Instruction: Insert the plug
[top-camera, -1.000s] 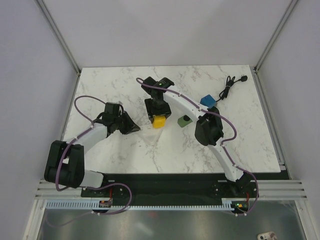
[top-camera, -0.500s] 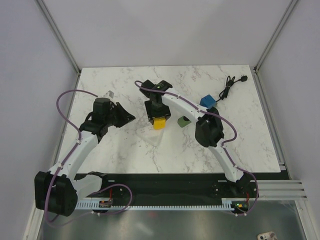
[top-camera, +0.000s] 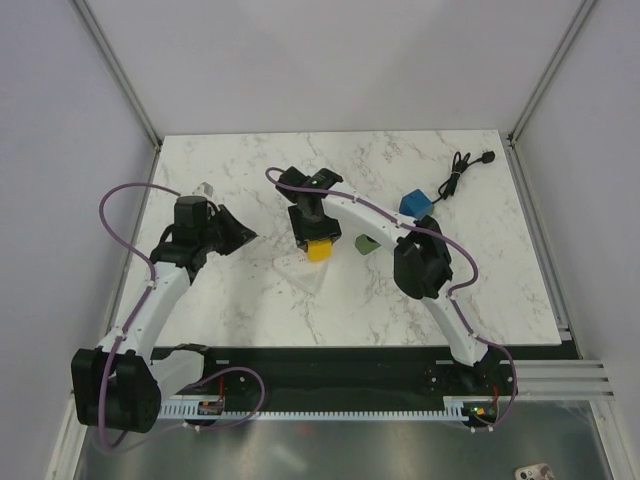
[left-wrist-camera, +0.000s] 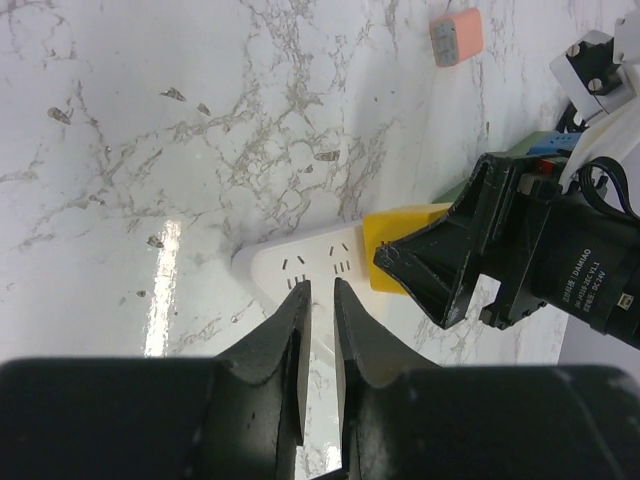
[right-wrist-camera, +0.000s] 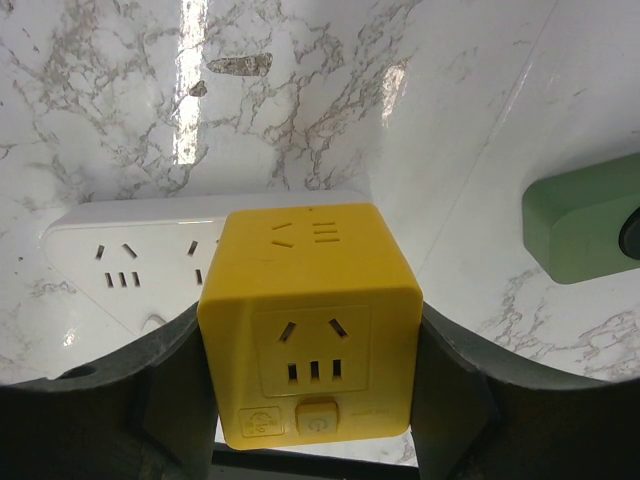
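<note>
- Holding the cube (right-wrist-camera: 310, 325) is the right gripper (top-camera: 316, 238). Its two fingers are clamped on the left and right sides of this yellow plug cube.
- The cube is at the right end of the white strip (left-wrist-camera: 300, 265), near the middle of the table (top-camera: 400, 300). The sockets at the left end of the strip are free.
- The underside of the cube is hidden, so I cannot tell if its pins are already in the strip or only above it.
- I judge that the step in hand is the final push. To do it well, the cube should be level, with its edges parallel to the strip, and the push should go straight down. A tilted push can bend the pins or miss the holes.
- The left gripper (left-wrist-camera: 318, 295) has its fingers together and holds nothing. It points at the left end of the strip, close to it.
- The strip looks light and may slide or tip under the push. Pressing the closed left fingers on the free left end would keep it flat.
- The right fingers should open only when the cube sits flat on the strip.
- A green block (right-wrist-camera: 585, 230) lies just right of the cube, so the right arm should not swing that way. A blue block (top-camera: 417, 202) and a black cable (top-camera: 460, 172) are farther right and close together.
</note>
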